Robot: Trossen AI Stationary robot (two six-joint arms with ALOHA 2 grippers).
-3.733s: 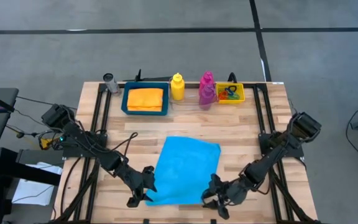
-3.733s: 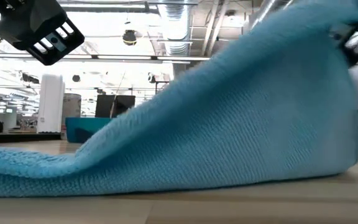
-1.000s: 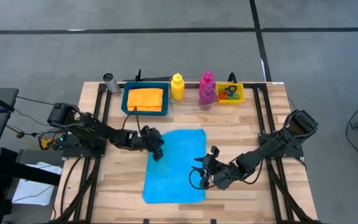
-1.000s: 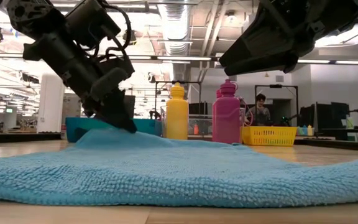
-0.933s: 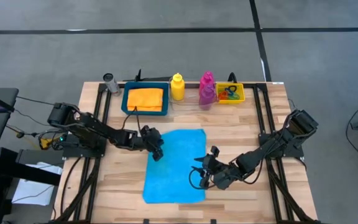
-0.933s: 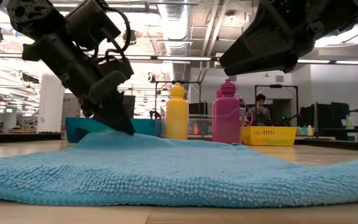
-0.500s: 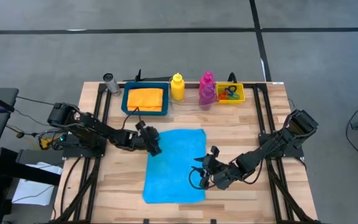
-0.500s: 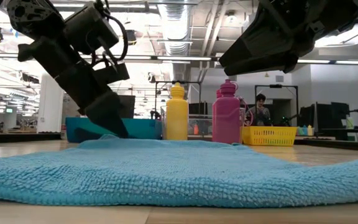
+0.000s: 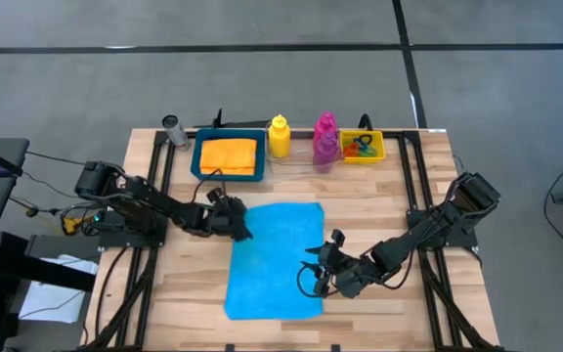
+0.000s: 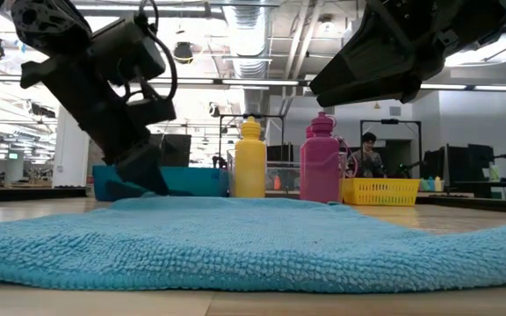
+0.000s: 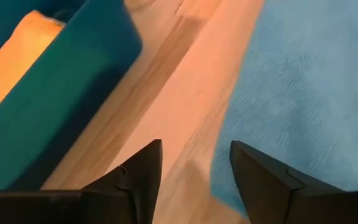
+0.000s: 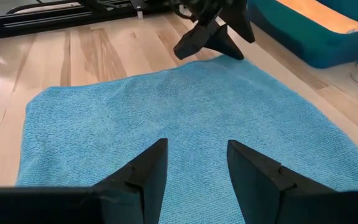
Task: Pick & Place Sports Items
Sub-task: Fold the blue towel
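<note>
High view: the cyan cloth lies flat mid-table toward the near edge. The left gripper sits at its far left corner, the right gripper over its right edge.

Low view: yellow bottle and magenta bottle stand at the far edge (purple one hidden).

Left wrist view: the fingers are parted, empty, beside the blue tray holding the orange cloth.

Right wrist view: fingers spread, gripping nothing.
</note>
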